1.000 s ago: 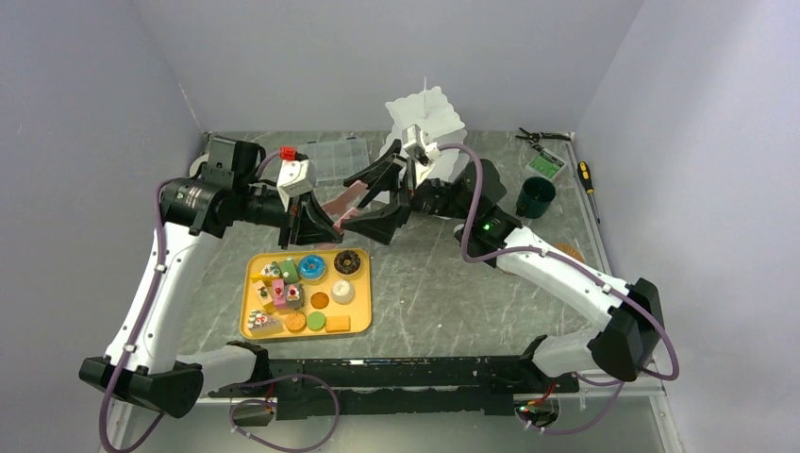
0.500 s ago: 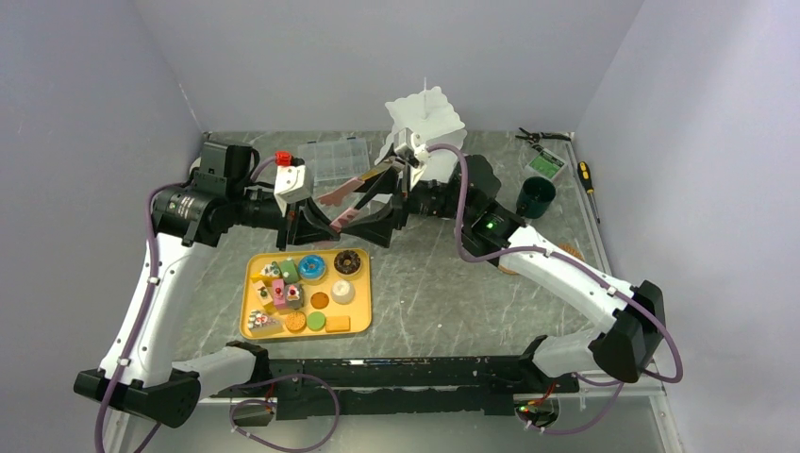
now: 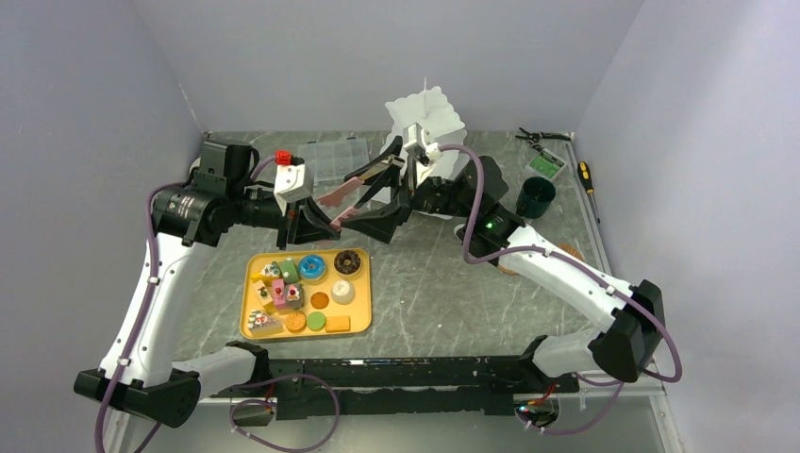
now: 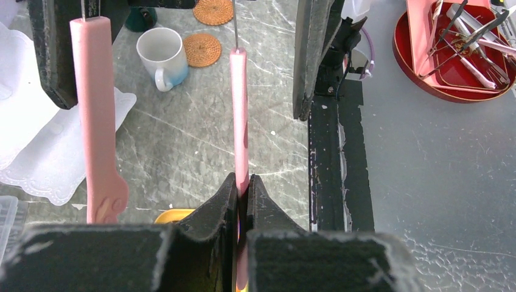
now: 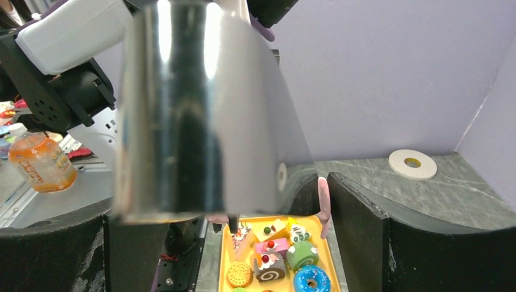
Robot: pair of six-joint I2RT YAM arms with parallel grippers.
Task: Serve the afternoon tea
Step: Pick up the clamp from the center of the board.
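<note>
While left gripper [image 4: 242, 190] is clamped shut on one arm of pink tongs [image 4: 238, 115] and right gripper [image 3: 374, 196] sits wide open around their shiny metal end, all toy pastries [image 3: 304, 291] sit on yellow tray [image 3: 362, 285], near side, left of centre. White tiered stand [image 3: 429, 118] at back. Guessing pastries are light, hard, kinda slick; donuts and biscuits likely to roll. Pinch each across flat sides, gentle squeeze. Tongs look springy, so squeeze both arms mid-length.

Pairs white shells with black joints on left arm [image 3: 151, 283] and right arm [image 3: 566, 274]. Trails purple cables [image 3: 480, 193] along both.
</note>
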